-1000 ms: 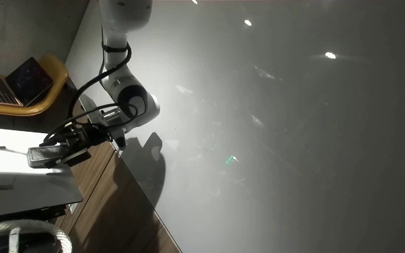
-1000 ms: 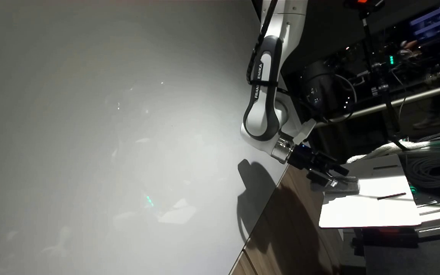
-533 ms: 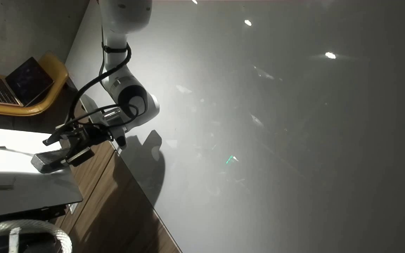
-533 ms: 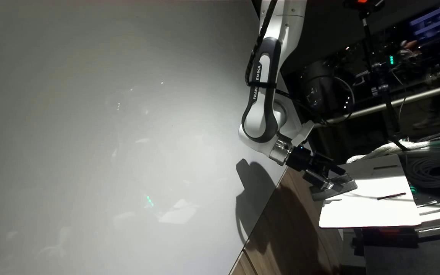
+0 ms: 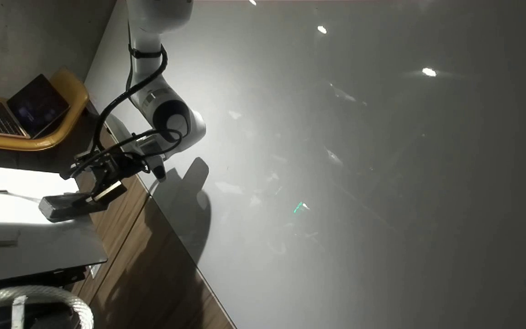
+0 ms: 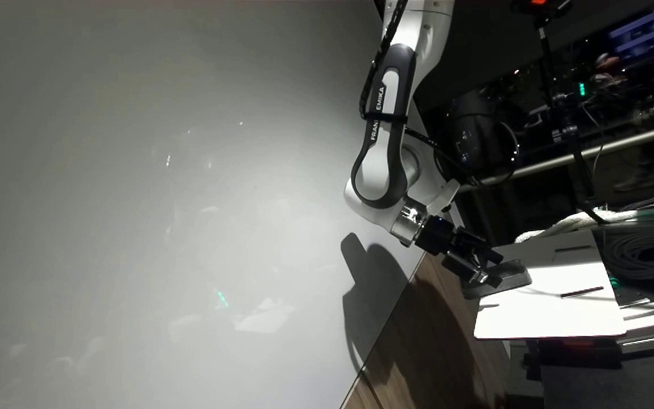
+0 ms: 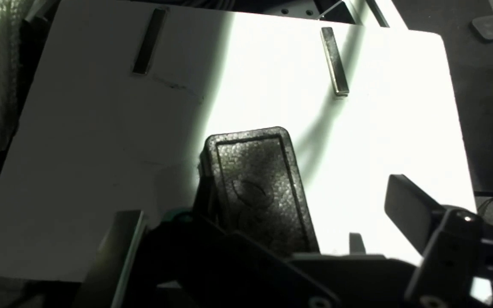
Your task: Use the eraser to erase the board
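Grey and bumpy, the eraser [image 7: 257,192] lies on a white tabletop [image 7: 405,128]. In the wrist view it is in the middle, its far end pointing a bit left and its near end hidden behind the black gripper [image 5: 78,188]. The gripper's two fingers are spread wide apart, with the eraser in the space between them. Bright tabletop shows between the eraser and the right finger [image 7: 413,209], so those two are apart. On the eraser's left side it is too dark to tell if anything touches it.

Two thin metal bars [image 7: 334,62] lie on the far part of the tabletop, one left and one right. The left side of the tabletop is in shade, and much of the right side shines white.

In both exterior views, the big shiny board [image 5: 381,183] takes up most of the space, well apart from the eraser. The robot arm [image 6: 378,170] reaches in front of the board, and a dark shadow [image 5: 185,210] falls on it. White light spots [image 5: 428,72] and a small green glow [image 5: 298,207] shine there.

In an exterior view, a laptop [image 5: 38,104] stands open on a yellow chair [image 5: 77,93] at the left. White rope [image 5: 82,304] curls at the near left. Brown wood [image 5: 153,265] shows between the tabletop and the board.
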`<move>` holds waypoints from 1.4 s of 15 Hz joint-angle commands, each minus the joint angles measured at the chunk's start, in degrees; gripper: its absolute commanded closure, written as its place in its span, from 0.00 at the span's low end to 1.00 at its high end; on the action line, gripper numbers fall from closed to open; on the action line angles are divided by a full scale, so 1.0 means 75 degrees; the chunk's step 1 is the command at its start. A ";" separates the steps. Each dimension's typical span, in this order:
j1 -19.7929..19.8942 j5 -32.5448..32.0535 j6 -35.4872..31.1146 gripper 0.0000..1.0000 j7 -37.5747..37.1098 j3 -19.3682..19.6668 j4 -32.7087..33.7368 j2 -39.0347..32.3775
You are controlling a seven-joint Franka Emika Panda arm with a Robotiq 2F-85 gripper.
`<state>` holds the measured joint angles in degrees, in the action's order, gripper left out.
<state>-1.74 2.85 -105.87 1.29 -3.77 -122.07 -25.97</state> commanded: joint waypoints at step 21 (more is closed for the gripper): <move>-0.0169 -0.0482 -0.0990 0.00 0.0386 0.0038 -0.1371 0.0756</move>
<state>-3.16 -0.18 -112.00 3.09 -3.38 -130.98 -21.22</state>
